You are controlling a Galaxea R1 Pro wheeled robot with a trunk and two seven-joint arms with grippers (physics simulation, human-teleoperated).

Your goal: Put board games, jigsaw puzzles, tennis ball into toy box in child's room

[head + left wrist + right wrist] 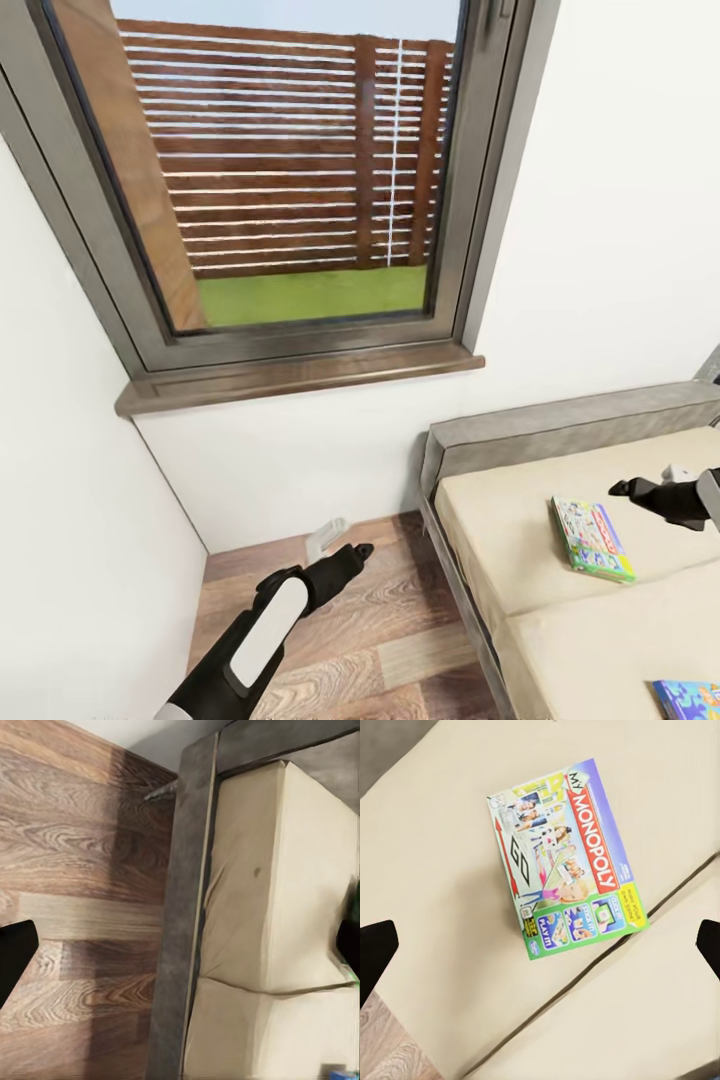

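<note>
Two board games lie on the bed (500, 560). The white-green Monopoly box (592, 540) rests flat on the beige cushion. A blue colourful box (690, 700) shows at the bottom right corner. My right gripper (625, 488) hovers above the cushion just right of the Monopoly box, open and holding nothing. In the right wrist view the Monopoly box (566, 855) lies ahead of the widely spread fingertips (375, 949). My left gripper (355, 553) hangs over the wood floor left of the bed, open and empty. The toy box, table, jigsaw puzzles and tennis ball are out of view.
A large window (290, 170) with a wooden sill (300, 375) faces me, with white walls on both sides. The bed's grey frame (180, 907) borders the wood floor (330, 640). A small pale part of my left gripper shows against the floor by the wall.
</note>
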